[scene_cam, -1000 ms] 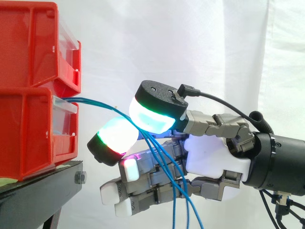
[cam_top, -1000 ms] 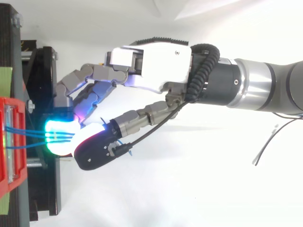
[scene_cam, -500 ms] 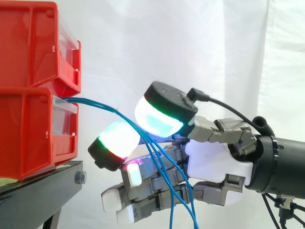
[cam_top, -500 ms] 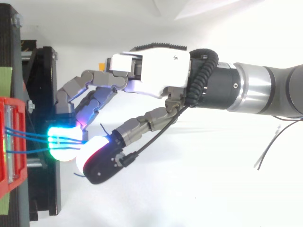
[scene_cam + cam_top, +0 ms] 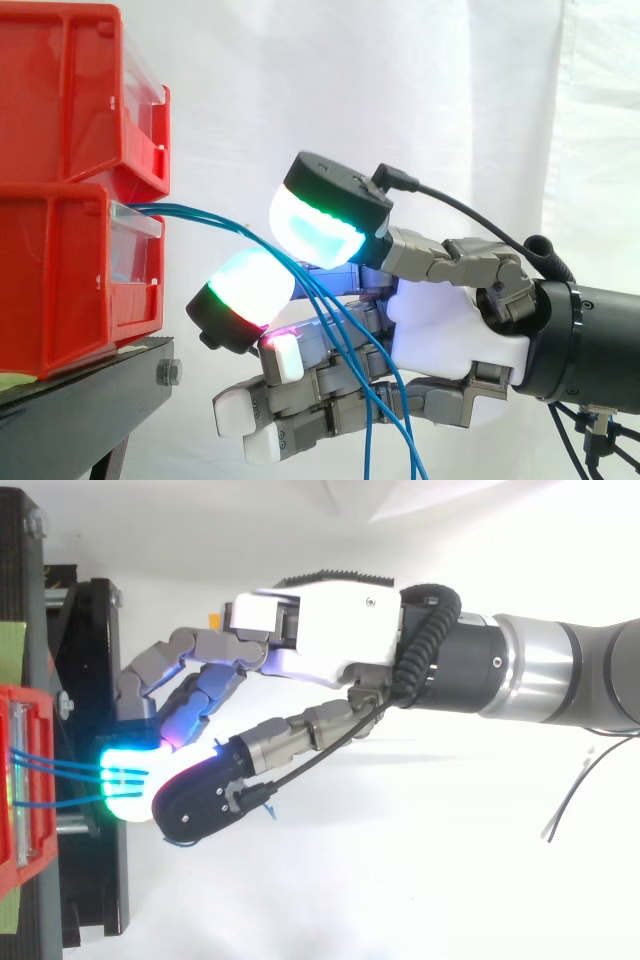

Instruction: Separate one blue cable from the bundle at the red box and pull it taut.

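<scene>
Side view: blue cables (image 5: pixel 215 222) leave the lower red box (image 5: pixel 70 280) and sag through the hand (image 5: pixel 450 330). Thumb and finger curl round the whole bundle, none singled out yet, slack hanging below.

Top view: cables (image 5: pixel 75 767) cross the cyan pad (image 5: pixel 125 780). The hand (image 5: pixel 330 620) sits just beside the box (image 5: pixel 40 860), probably because strands still fan apart there.

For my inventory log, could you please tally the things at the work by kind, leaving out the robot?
Red bins: 2, one stacked on the other.
Blue cables: 3, as far as the strands can be told apart.
Black stand: 1.
Total: 6.
</scene>
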